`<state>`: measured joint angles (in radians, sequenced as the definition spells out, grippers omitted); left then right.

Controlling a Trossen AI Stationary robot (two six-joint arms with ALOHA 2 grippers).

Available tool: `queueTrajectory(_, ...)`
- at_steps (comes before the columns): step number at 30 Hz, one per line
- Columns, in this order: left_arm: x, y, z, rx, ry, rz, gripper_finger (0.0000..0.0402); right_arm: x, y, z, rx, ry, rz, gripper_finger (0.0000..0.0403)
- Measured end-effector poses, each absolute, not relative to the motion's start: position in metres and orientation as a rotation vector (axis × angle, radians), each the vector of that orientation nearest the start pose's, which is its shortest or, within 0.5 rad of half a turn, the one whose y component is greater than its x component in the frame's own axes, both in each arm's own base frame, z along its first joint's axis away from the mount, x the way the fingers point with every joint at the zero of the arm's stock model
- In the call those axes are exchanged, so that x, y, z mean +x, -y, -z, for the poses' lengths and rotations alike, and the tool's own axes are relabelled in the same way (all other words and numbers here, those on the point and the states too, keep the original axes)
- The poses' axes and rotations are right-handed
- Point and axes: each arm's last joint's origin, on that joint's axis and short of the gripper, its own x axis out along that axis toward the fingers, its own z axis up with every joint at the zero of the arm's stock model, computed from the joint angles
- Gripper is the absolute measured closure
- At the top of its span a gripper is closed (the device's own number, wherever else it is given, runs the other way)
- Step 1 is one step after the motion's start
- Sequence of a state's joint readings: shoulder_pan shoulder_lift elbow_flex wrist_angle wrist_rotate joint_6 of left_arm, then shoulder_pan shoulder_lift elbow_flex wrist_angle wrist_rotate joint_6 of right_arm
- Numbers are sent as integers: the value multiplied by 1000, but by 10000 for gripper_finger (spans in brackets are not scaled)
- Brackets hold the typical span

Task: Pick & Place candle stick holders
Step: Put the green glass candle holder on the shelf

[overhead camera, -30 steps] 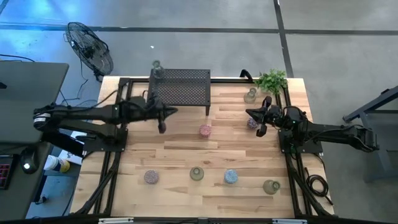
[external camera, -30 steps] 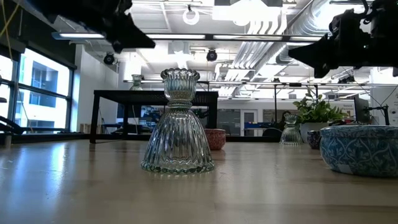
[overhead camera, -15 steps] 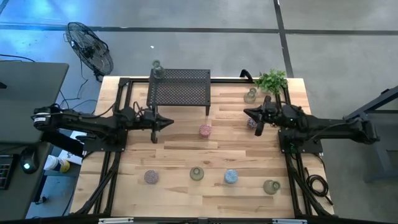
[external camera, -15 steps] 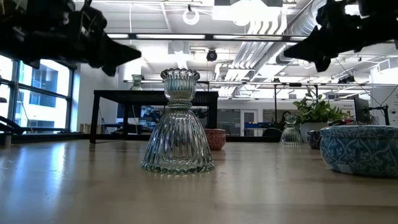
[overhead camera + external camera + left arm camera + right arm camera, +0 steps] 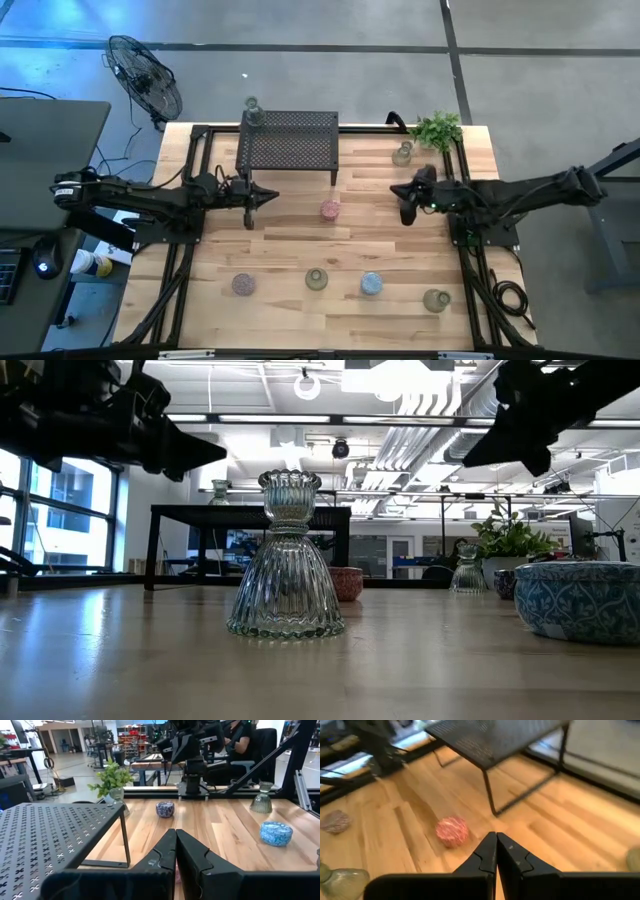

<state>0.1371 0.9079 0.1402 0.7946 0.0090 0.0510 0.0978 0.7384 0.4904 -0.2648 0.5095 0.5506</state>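
I am seeing the left gripper (image 5: 268, 196) hanging over the table (image 5: 280, 255) just in front of the black mesh rack (image 5: 288, 141), its fingers pressed together and holding nothing. The right gripper (image 5: 400, 190) is pointing toward the table's middle, also closed and empty, with the pink holder (image 5: 330, 210) lying between the two grippers. I am reading four more candle stick holders along the near edge: a mauve one (image 5: 242, 285), a clear one (image 5: 316, 279), a blue one (image 5: 371, 284) and a greenish one (image 5: 435, 300). Another clear holder (image 5: 252, 108) is standing at the rack's far left corner, and one (image 5: 403, 153) is sitting beside the potted plant (image 5: 436, 129).
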Motion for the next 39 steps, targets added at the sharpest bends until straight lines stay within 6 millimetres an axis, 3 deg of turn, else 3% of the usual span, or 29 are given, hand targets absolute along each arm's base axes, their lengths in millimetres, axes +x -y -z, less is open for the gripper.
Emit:
queueTrajectory(7,171,-23,-185,65,2,-129,397,185,-19,-227,454,-466,511,403)
queueTrajectory(18,170,-23,-178,65,-72,-127,397,227,-48,-235,402,-547,443,403)
queueTrajectory(26,170,-23,-178,52,-73,-130,397,235,-45,-228,429,-604,400,403)
queueTrajectory(32,170,-27,-181,35,-54,-241,397,237,-46,-229,445,-589,384,403)
queueTrajectory(39,171,-23,-186,38,4,-98,397,235,-63,-232,422,-566,316,403)
